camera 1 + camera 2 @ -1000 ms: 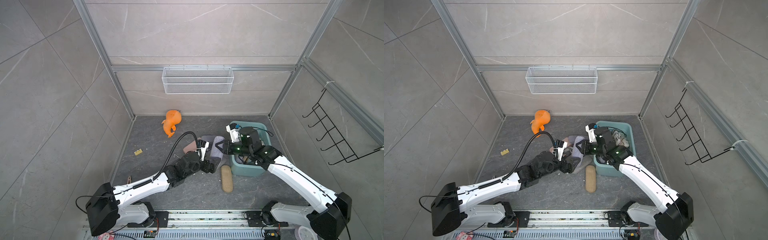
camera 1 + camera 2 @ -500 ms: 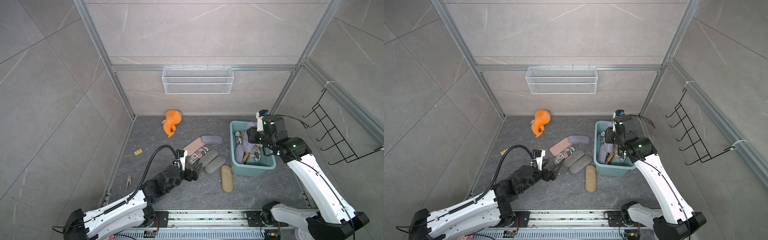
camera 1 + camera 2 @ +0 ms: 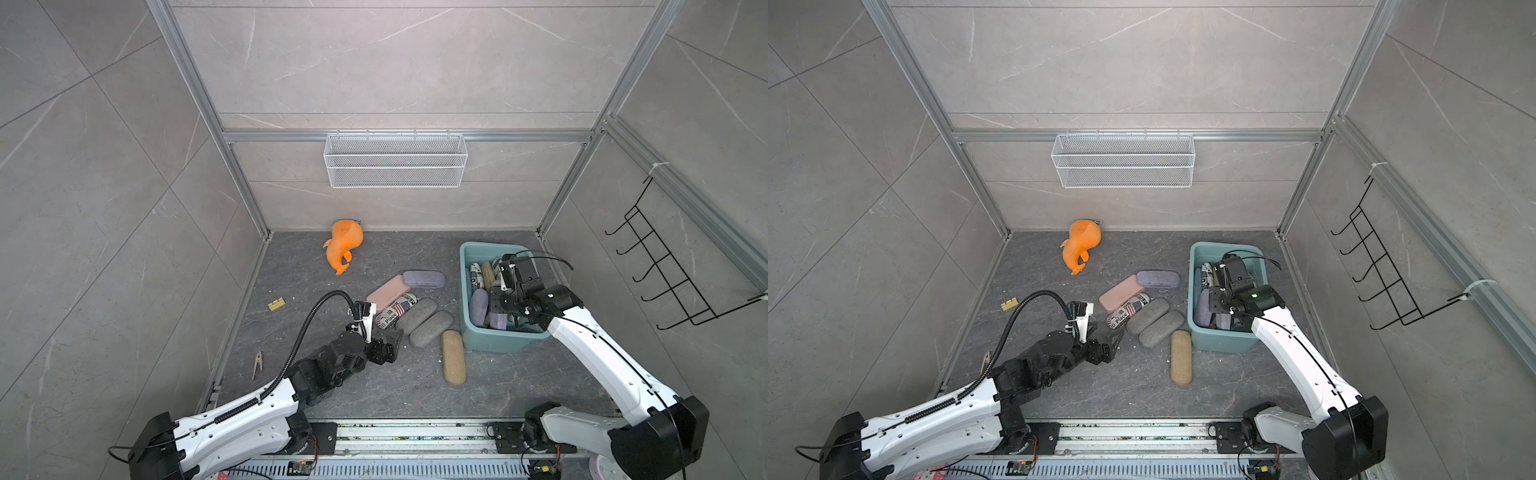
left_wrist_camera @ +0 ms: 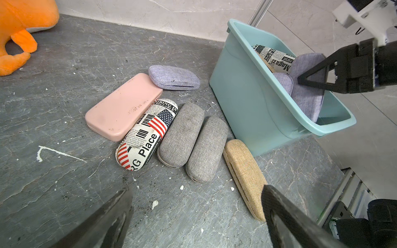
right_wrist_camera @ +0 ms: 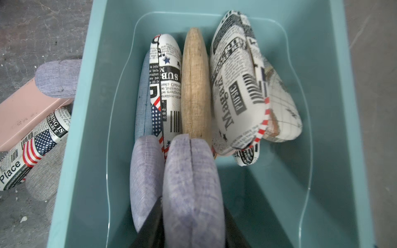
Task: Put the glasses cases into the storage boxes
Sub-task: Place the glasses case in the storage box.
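The teal storage box [image 3: 490,348] [image 3: 1219,343] stands on the right of the floor. My right gripper [image 5: 192,204] [image 3: 496,309] reaches down into it, shut on a lilac case [image 5: 191,171] [image 4: 309,103] held on edge beside another lilac case [image 5: 146,176]. Newspaper-print [image 5: 236,90], tan [image 5: 195,85] and flag-print [image 5: 167,85] cases lie in the box. Left of the box lie several cases: pink [image 4: 122,105], lilac [image 4: 174,77], flag-print [image 4: 148,133], two grey [image 4: 180,133] [image 4: 207,148], tan [image 4: 245,174]. My left gripper [image 4: 196,189] [image 3: 388,347] hangs open and empty just in front of them.
An orange plush toy [image 3: 344,245] lies at the back of the floor. A white wire basket [image 3: 395,160] hangs on the back wall and a black hook rack [image 3: 665,274] on the right wall. A yellow piece [image 3: 276,304] and a clothespin [image 3: 257,365] lie at the left.
The right gripper swung from the pile of cases over to the box and came down into it. The left gripper drew back from the pile toward the front.
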You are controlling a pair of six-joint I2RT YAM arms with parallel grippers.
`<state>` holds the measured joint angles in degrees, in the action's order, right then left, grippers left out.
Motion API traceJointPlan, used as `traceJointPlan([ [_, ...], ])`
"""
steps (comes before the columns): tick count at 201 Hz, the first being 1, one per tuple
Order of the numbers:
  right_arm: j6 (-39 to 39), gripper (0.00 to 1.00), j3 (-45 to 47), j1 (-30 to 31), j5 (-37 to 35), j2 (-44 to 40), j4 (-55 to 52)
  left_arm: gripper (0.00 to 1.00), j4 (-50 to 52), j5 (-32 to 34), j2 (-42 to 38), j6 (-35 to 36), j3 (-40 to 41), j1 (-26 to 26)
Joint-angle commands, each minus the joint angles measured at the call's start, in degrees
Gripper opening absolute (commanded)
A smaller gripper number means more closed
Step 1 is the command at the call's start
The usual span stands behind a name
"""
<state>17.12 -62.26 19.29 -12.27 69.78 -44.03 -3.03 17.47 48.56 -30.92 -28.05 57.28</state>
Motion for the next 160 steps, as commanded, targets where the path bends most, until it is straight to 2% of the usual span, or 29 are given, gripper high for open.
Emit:
traceJointPlan([
  [1,2.18,0.33,1.97,0.24,4.28,1.01,0.76,0.95,-2.65,-1.15,0.43,-1.14,-0.24,0.05],
  [8,2.19,0.36,2.05,0.24,4.06,0.96,0.84,0.95,-2.82,-1.41,0.85,-1.08,-0.31,0.02],
  [22,2.05,0.52,1.05,0.22,3.51,0.11,0.32,0.95,-2.31,-2.48,2.06,-1.21,-1.33,0.04],
  [50,1.99,0.60,-2.57,0.19,2.96,-2.23,-1.41,0.97,-1.17,-4.17,6.29,-2.04,-3.51,0.11],
  [76,1.61,0.62,-4.59,0.16,2.34,-4.12,-2.45,0.96,-0.72,-4.65,11.01,-4.16,-5.45,1.29],
  [109,1.65,0.60,-4.85,0.17,2.65,-5.75,-2.71,0.96,-0.31,-2.32,17.10,-5.85,-9.12,6.03],
  [142,2.33,0.57,-3.23,0.18,1.38,-8.22,-1.93,0.96,1.66,0.37,26.50,-9.05,-14.87,11.46],
  [160,2.80,0.64,-2.64,0.17,1.24,-9.55,-1.59,1.00,5.60,3.38,32.74,-11.11,-20.07,14.80],
])
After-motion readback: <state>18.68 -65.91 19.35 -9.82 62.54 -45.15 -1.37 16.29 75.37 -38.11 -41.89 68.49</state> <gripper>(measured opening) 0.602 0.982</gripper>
